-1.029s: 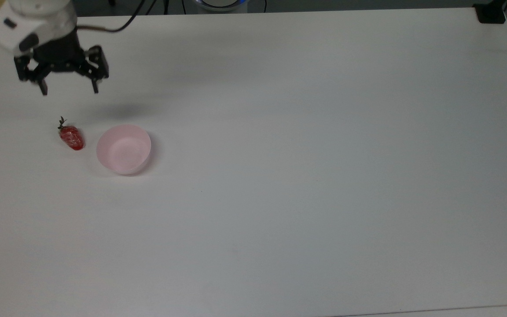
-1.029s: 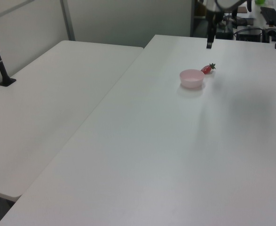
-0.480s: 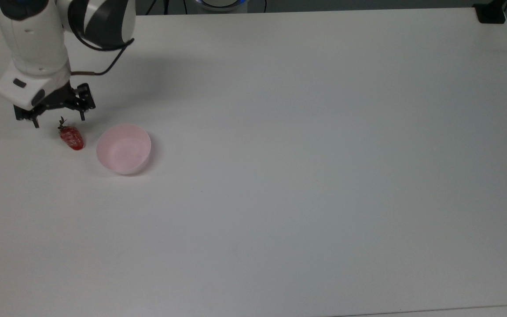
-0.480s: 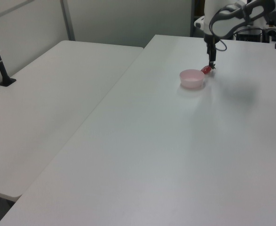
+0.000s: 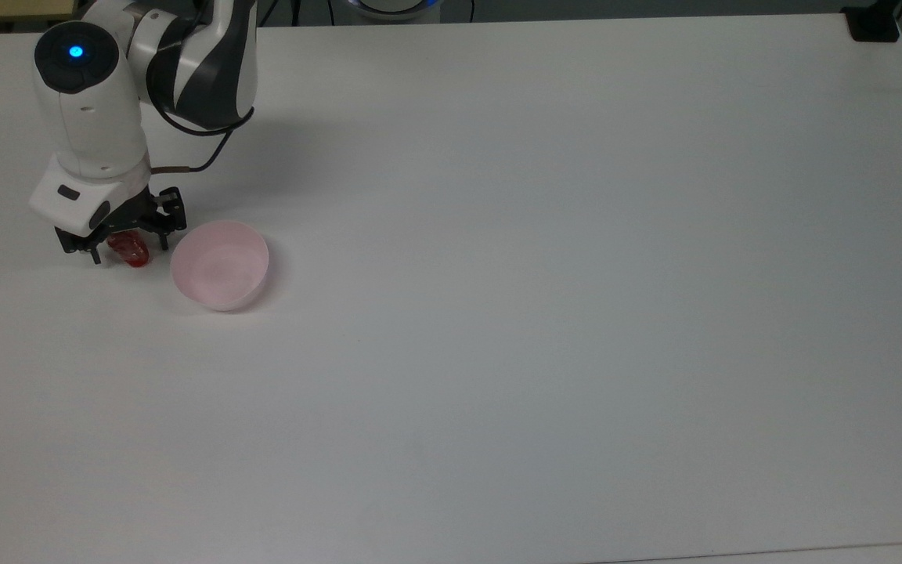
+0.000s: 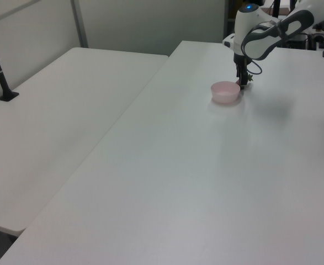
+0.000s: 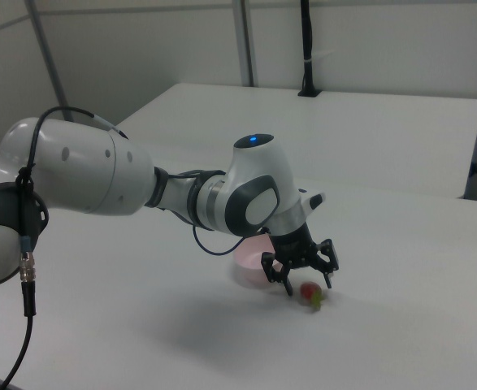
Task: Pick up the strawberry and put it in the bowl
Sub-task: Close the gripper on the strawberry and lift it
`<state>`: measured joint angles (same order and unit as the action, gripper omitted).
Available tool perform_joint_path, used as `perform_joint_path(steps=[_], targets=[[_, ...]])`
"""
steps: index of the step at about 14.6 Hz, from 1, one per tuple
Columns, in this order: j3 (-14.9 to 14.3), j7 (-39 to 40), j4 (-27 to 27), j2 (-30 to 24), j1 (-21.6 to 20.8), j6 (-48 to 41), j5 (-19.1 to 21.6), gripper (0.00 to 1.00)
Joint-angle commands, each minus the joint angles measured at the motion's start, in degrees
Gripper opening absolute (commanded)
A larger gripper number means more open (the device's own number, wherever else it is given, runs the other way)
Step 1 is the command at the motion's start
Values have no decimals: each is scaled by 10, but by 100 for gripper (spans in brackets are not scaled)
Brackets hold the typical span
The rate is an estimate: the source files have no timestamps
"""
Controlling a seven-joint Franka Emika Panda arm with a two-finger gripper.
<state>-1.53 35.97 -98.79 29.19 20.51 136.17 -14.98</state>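
My tool point(image 5: 128, 252) has dropped from above the strawberry point(image 5: 132, 250) to straddle it, fingers wide; bowl point(image 5: 220, 265) beside it on desk point(image 5: 545, 235) unmoved.

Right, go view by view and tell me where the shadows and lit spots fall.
Top view: a soft grey shadow lies on the table beside the arm, and a blue light glows on the arm. Left view: a faint shadow patch sits right of the bowl. Right view: diffuse shadow darkens the tabletop under the arm, near the claw and strawberry.
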Motion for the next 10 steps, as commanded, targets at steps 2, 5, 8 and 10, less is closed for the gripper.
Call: perform_joint_path(steps=[2,5,8,10], targets=[[-1,2,4,1,-3,6,0,47],[-1,2,4,-5,-2,0,3,26],[-1,2,3,-23,-1,-26,5,26],[6,3,4,-49,-2,-63,20,26]])
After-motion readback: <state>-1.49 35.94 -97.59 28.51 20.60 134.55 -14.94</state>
